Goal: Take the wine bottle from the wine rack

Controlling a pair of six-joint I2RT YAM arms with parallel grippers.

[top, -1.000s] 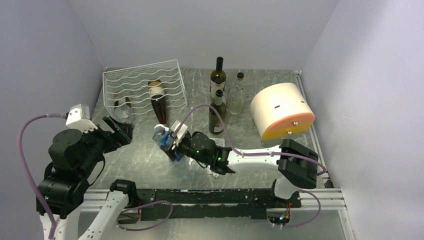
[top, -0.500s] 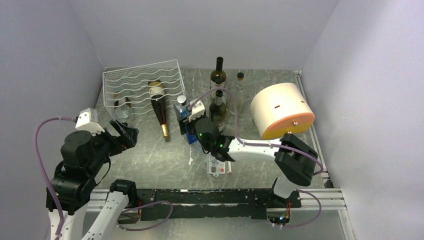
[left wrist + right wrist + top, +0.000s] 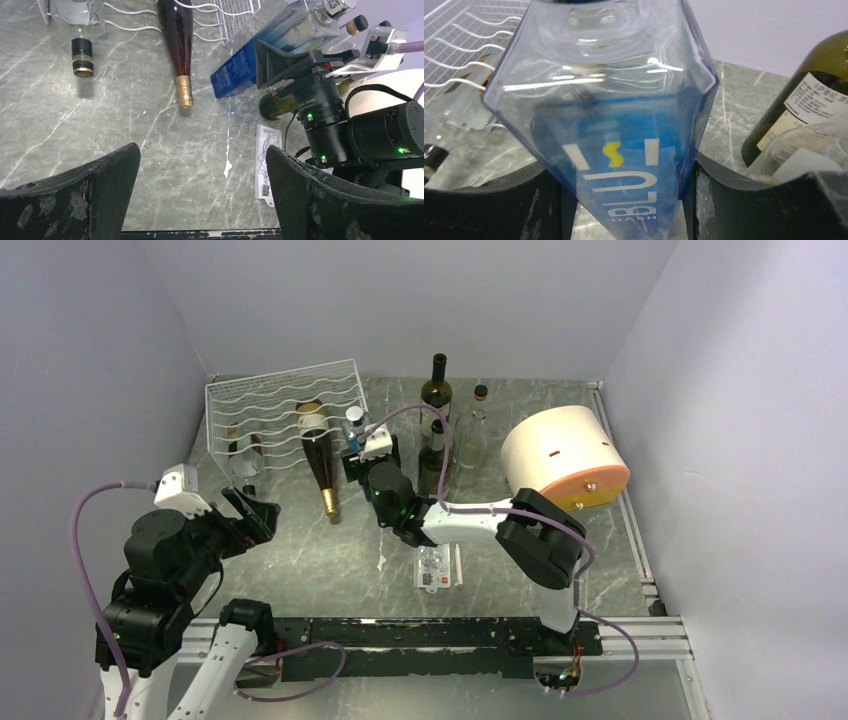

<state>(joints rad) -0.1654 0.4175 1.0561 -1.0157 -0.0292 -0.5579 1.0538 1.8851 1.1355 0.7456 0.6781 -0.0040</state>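
Note:
The white wire wine rack [image 3: 280, 405] stands at the back left. A dark brown wine bottle [image 3: 320, 455] lies in it, its gold-capped neck sticking out the front; it also shows in the left wrist view [image 3: 182, 45]. A clear bottle [image 3: 240, 455] with a black cap lies in the rack's left side. My right gripper [image 3: 365, 458] is shut on a blue-tinted square bottle [image 3: 614, 100] and holds it upright beside the rack's right front corner. My left gripper [image 3: 250, 515] hangs open and empty in front of the rack, over bare table [image 3: 200, 165].
Two dark green bottles [image 3: 435, 390] [image 3: 432, 465] and a clear one [image 3: 472, 425] stand upright at the back middle. A white drum with an orange face [image 3: 565, 460] lies at the right. A printed card [image 3: 437, 567] lies on the marble table in front of my right arm.
My right gripper has carried the blue bottle from the table's middle back, next to the rack's right corner. My left arm has shifted slightly right.

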